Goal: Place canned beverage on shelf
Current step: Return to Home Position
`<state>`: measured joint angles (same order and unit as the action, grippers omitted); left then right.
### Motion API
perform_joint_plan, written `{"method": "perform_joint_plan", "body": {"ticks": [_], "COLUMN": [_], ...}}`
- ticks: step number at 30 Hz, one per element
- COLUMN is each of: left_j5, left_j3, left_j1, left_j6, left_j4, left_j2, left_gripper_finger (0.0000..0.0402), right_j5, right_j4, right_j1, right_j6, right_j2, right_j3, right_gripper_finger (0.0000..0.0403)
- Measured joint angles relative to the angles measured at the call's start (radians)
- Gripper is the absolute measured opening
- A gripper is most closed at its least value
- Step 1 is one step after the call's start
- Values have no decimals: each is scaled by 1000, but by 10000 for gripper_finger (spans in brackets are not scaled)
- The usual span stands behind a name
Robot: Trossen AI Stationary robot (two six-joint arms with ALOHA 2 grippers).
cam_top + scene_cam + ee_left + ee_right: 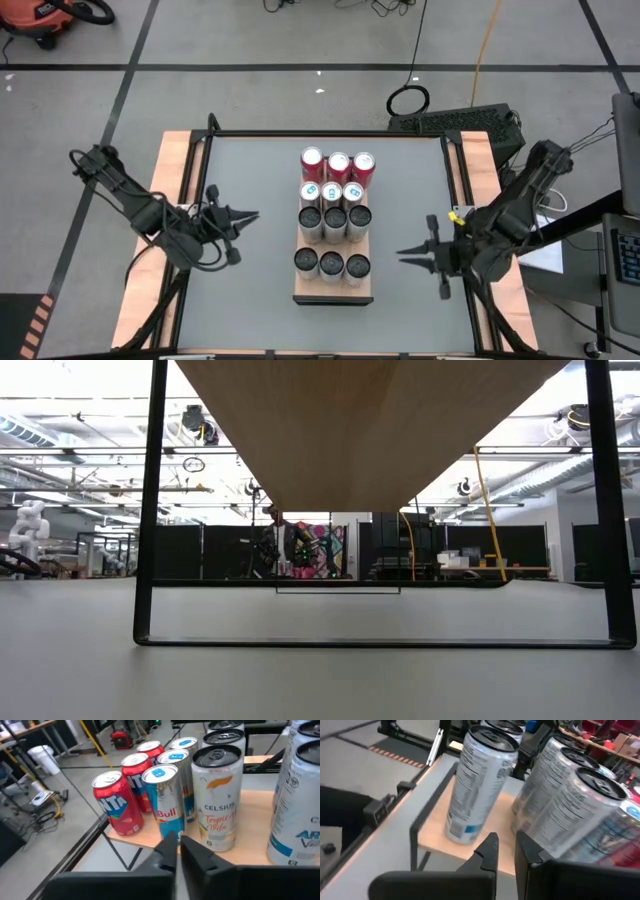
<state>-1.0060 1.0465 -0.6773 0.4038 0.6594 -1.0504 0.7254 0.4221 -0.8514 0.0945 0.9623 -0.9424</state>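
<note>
the left tool (252, 214) is clenched on nothing, over the grey surface (250, 300) just left of the shelf (333, 292). the right tool (402, 252) is clenched and empty too, on the shelf's right. the shelf, a long light-brown wood-grain board with a dark rim, stands mid-surface and carries four rows of three cans (333, 216). the low view shows only its underside and dark frame, with the cans hidden. in the right wrist view the can print is blurred.
</note>
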Motion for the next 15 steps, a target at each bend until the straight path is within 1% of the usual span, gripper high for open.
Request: {"method": "perform_joint_plan", "body": {"ticks": [1,3,7,9,12,13,15], "left_j5": [7,11,-8,-8,-9,-12,-13], "left_j3": [-23,-55,-100,-109,-110,-120,-160], "left_j1": [3,11,28,32,38,41,48], "left_j6": [-22,-41,-48,-42,53,52,-5], "left_j4": [-27,-48,-4,9,2,0,-7], "left_j2": [15,37,51,50,28,20,7], "left_gripper_finger": [16,5,17,21,22,22,22], "right_j5": [-4,-22,-33,-52,-53,-53,-69], "right_j4": [20,47,83,72,-21,-64,-141], "right_j1": [2,9,19,20,21,21,22], "right_j6": [-9,-19,-50,-76,-117,-131,-151], "right_j2": [-15,-47,-101,-133,-200,-227,-281], "right_j3": [0,0,2,29,129,173,264], "right_gripper_finger": [2,1,1,1,0,0,0]}}
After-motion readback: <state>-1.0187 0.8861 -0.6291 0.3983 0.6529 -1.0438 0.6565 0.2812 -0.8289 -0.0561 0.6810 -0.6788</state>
